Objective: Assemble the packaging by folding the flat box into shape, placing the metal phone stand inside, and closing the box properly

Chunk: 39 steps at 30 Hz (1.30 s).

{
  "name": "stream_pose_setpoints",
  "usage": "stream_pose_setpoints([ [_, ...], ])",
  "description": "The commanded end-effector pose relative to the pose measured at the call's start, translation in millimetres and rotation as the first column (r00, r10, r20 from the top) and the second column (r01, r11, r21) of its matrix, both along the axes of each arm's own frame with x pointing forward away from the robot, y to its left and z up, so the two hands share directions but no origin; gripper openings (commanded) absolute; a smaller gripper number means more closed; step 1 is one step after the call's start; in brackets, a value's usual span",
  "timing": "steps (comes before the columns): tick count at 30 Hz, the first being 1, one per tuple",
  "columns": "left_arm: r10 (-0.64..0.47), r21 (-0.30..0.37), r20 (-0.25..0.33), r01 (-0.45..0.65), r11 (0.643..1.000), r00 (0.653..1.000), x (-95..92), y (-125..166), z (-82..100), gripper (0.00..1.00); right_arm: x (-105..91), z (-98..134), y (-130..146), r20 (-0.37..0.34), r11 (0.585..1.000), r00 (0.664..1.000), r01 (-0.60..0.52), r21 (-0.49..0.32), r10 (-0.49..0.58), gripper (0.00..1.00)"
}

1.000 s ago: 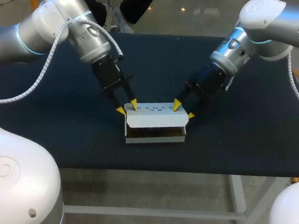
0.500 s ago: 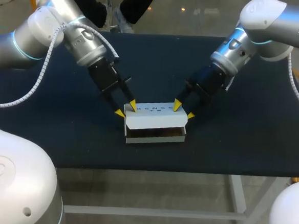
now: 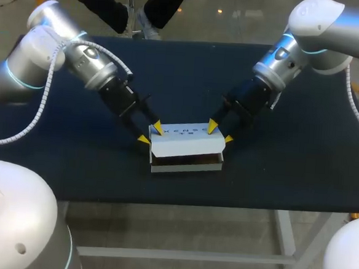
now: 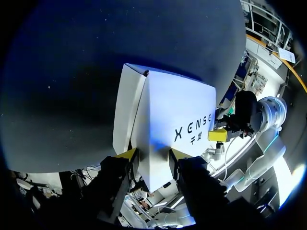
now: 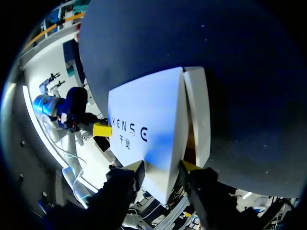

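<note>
Near the front edge of the table (image 3: 72, 164), 1 white box (image 3: 185, 144) is seen, its lid partly raised. Its left end is clamped by the left gripper (image 3: 150, 134) and its right end by the right gripper (image 3: 220, 132), with 2 yellow tips straddling each end.

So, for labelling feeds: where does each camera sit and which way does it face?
Head view: above and behind, looking down at the white cardboard box on the dark table; both arms show.
Left wrist view: on the left arm, looking along its jaws at the box; right arm's yellow fingertip beyond.
Right wrist view: the mirror, from the right arm.
All share the box.
</note>
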<state>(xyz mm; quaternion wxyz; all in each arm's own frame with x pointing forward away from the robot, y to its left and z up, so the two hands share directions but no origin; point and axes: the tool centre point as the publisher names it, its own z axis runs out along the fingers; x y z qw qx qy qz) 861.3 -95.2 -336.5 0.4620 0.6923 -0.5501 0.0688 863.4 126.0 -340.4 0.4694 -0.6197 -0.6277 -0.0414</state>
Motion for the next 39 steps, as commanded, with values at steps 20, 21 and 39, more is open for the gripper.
stream_pose_setpoints([
  [20, 0.102, -0.077, 0.041, -0.099, 0.992, 0.994, 5.9, -10.6, 11.4, 0.46, 2.8, -1.6, 2.0, -0.006, 1.0, 1.0, -0.005, 0.0, 0.005, 0.5],
  [21, 0.108, -0.081, 0.041, -0.104, 0.991, 0.993, 6.2, -11.2, 11.5, 0.46, 2.8, -1.7, 2.0, -0.006, 1.0, 1.0, -0.005, 0.0, 0.005, 0.5],
  [39, 0.133, -0.096, 0.047, -0.128, 0.987, 0.99, 5.9, -13.4, 10.9, 0.32, 2.5, -0.9, 0.2, -0.006, 1.0, 1.0, -0.003, 0.001, 0.003, 0.49],
])
